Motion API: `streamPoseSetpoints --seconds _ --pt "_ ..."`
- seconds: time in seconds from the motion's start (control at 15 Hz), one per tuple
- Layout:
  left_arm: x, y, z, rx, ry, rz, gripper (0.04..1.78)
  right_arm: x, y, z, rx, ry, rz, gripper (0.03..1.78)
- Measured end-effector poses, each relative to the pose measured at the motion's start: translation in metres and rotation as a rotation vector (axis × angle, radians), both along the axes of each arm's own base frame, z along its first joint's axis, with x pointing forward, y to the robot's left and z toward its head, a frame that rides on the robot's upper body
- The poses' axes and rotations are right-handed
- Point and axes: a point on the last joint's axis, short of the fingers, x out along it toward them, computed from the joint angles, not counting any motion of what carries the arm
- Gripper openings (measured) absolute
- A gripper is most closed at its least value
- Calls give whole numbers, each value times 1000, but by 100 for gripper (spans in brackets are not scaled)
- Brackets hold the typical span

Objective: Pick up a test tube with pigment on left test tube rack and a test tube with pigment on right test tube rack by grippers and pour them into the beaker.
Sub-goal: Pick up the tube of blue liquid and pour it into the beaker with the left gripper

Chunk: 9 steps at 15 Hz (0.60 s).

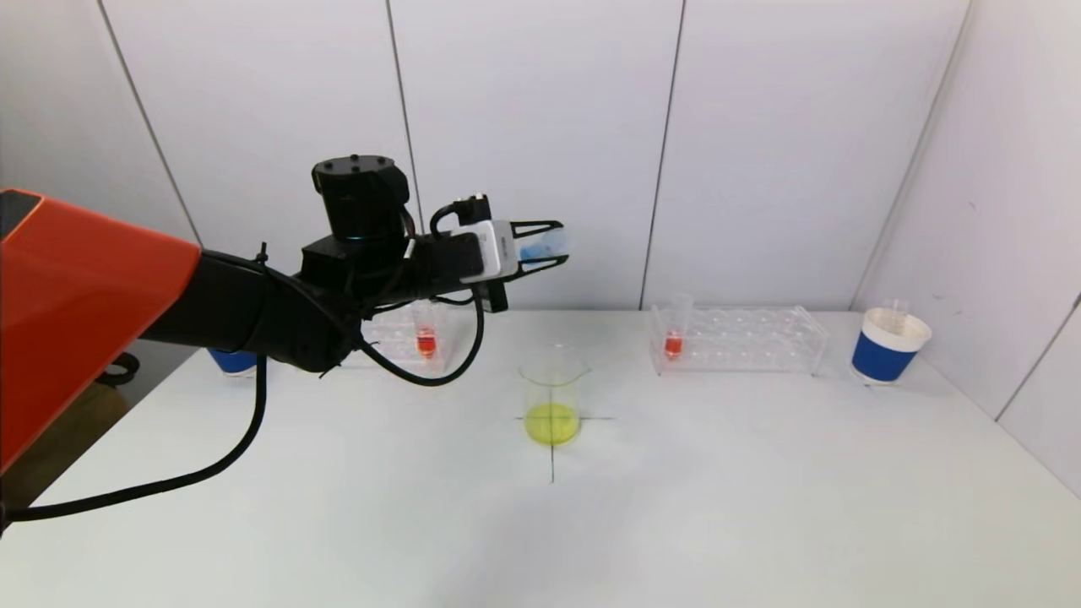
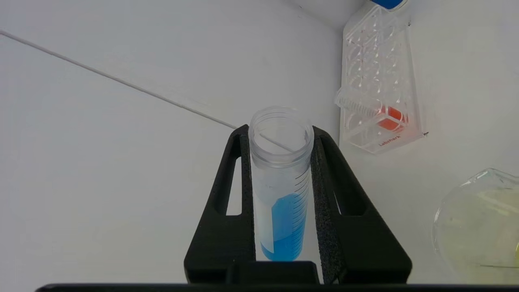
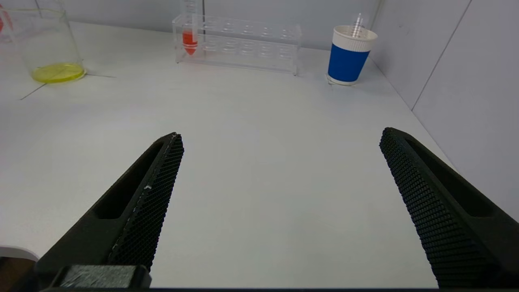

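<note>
My left gripper point(image 1: 553, 245) is shut on a clear test tube with blue pigment point(image 2: 282, 194), held tilted high above the glass beaker point(image 1: 552, 395), which holds yellow liquid on a black cross mark. The beaker's edge shows in the left wrist view point(image 2: 478, 227). The left rack point(image 1: 418, 342) holds a tube with red pigment point(image 1: 426, 340). The right rack point(image 1: 739, 340) holds a tube with red pigment point(image 1: 673, 342), also in the right wrist view point(image 3: 187, 40). My right gripper point(image 3: 279, 142) is open and empty well above the table, out of the head view.
A blue paper cup point(image 1: 888, 344) stands at the far right by the wall, holding a clear tube. Another blue cup point(image 1: 232, 361) sits behind my left arm. The white table point(image 1: 676, 507) has side walls at the right and back.
</note>
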Motion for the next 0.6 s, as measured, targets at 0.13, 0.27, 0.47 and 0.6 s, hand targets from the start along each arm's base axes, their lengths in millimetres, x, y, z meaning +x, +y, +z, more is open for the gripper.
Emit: streamPoseSetpoints --seconds 0.13,0.27,0.47,0.6 --pt "1 1 -7 -5 -16 -4 44 0 0 0 0 0 0 176" --pt "6 3 -13 -10 -34 3 44 0 0 0 0 0 0 176" --pt "10 3 -21 0 -55 10 44 0 0 0 0 0 -1 176" --pt "11 6 -23 9 -72 14 44 0 0 0 0 0 -1 176"
